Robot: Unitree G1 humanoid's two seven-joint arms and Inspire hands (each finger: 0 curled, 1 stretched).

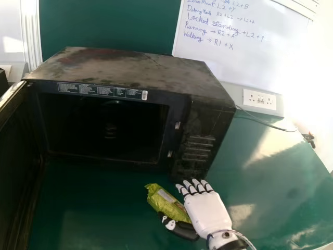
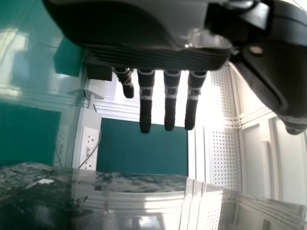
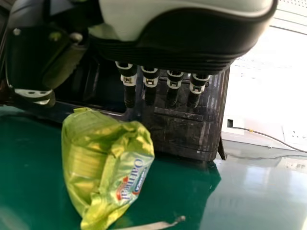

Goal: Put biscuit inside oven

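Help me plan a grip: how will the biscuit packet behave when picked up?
The packet probably crinkles and gives where its wrapper looks loose and creased. Its glossy surface could slide in the right robot hand. Being long and narrow, it may tilt if pinched near one end.

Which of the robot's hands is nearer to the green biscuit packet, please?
The right: that hand is immediately beside the packet, its thumb at the packet's near end. The left hand is away from it, above a glossy surface.
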